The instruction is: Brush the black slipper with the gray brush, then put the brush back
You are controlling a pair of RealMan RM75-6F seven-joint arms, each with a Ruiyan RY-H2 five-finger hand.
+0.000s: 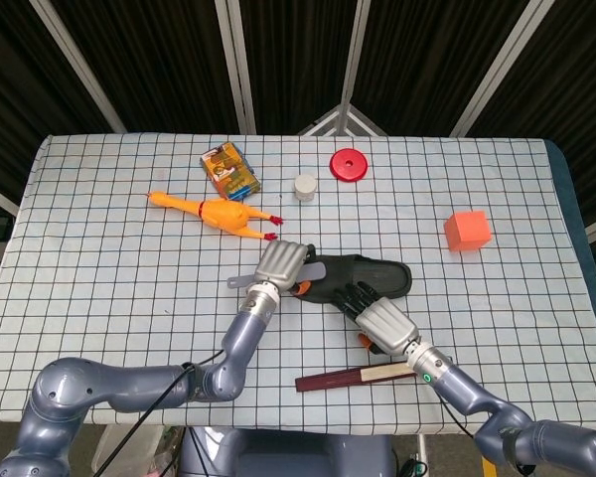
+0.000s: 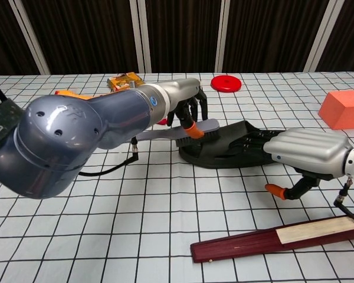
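The black slipper (image 1: 370, 273) (image 2: 224, 148) lies in the middle of the checked table. My left hand (image 1: 282, 264) (image 2: 183, 106) grips the gray brush (image 2: 189, 131) (image 1: 246, 280). Its bristle end rests on the slipper's left end and its handle points left. My right hand (image 1: 382, 320) (image 2: 307, 150) lies palm down with its dark fingers (image 2: 248, 141) pressing on the right part of the slipper. In the head view the left hand hides most of the brush.
A dark red folded fan (image 1: 358, 377) (image 2: 271, 239) lies near the front edge by my right arm. A rubber chicken (image 1: 214, 212), a small box (image 1: 229, 169), a white cap (image 1: 305, 186), a red disc (image 1: 348, 164) and an orange cube (image 1: 467, 230) sit further back.
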